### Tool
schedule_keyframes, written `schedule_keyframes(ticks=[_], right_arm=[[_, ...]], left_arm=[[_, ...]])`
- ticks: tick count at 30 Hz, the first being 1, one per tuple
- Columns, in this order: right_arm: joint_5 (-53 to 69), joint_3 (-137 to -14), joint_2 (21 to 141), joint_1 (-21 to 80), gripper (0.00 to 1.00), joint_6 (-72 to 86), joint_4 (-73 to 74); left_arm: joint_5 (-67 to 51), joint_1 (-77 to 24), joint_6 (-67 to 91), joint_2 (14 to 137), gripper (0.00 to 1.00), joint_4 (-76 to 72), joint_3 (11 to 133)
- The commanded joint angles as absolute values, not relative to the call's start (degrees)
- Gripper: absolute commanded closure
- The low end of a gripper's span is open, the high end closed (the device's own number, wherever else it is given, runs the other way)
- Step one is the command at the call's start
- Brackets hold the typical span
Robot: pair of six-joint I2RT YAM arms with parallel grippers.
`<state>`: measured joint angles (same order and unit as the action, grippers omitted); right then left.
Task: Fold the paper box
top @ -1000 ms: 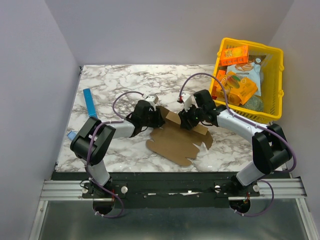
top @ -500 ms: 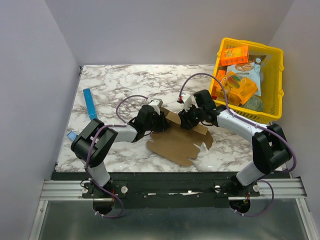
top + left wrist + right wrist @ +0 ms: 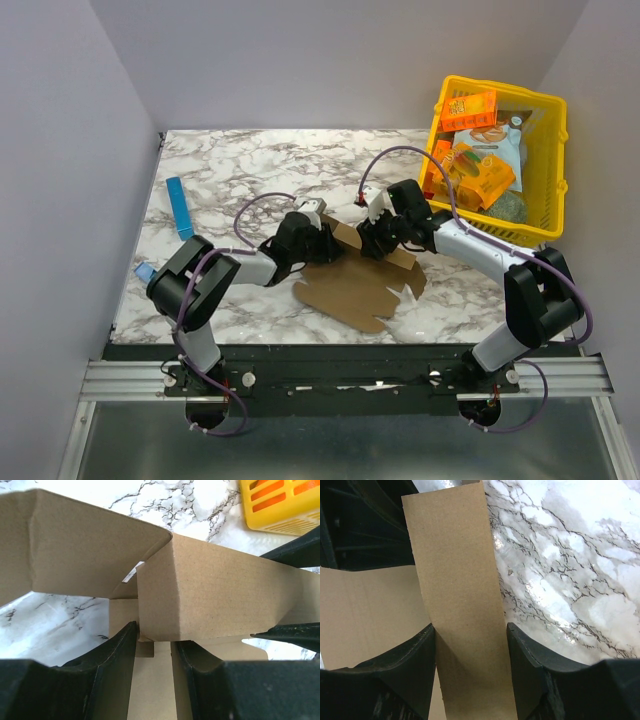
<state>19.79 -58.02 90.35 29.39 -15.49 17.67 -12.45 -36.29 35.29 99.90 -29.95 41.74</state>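
Brown cardboard: the paper box (image 3: 352,285) lies on the marble table (image 3: 230,160), just ahead of the two arm bases and between the grippers.
Position: the near part is a flat sheet with cut tabs. The far edge stands up as a wall.
Left gripper (image 3: 318,242): set narrow at the left end of the raised wall. In the wrist view a cardboard strip fills the gap between its fingers (image 3: 115,655), so it appears to pinch the box.
Right gripper (image 3: 376,240): clamped on the right stretch of the same wall, with a cardboard strip touching both fingers (image 3: 415,655).
Done: one long wall is raised, and a corner with an end flap is forming beside it.
Left to do, by judgement: the near sheet, the other walls and the tabs are unfolded. The task looks early.
Hidden: both gripper bodies cover parts of the wall in the overhead view.
Unclear: whether any tab is locked.
Bystanders: the yellow basket (image 3: 556,112) and the blue bar (image 3: 180,207) sit well apart.
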Motion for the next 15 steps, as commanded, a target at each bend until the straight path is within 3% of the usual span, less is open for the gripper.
schedule_keyframes(ticks=[1, 11, 14, 15], right_arm=[[19.2, -56.4, 90.8, 29.5, 0.51, -15.3, 19.3], [19.0, -56.3, 90.8, 29.5, 0.51, -15.1, 19.3], [19.0, -56.3, 90.6, 29.5, 0.52, -15.1, 19.2], [18.9, -56.3, 90.6, 29.5, 0.52, -15.2, 19.2]], left_arm=[[-14.1, -37.6, 37.5, 101.9, 0.59, -32.4, 40.0], [-11.7, -37.1, 36.1, 98.5, 0.56, -30.8, 38.6], [-10.7, -35.2, 33.7, 94.1, 0.42, -26.3, 39.5], [-10.5, -34.5, 33.3, 92.0, 0.31, -25.1, 39.5]])
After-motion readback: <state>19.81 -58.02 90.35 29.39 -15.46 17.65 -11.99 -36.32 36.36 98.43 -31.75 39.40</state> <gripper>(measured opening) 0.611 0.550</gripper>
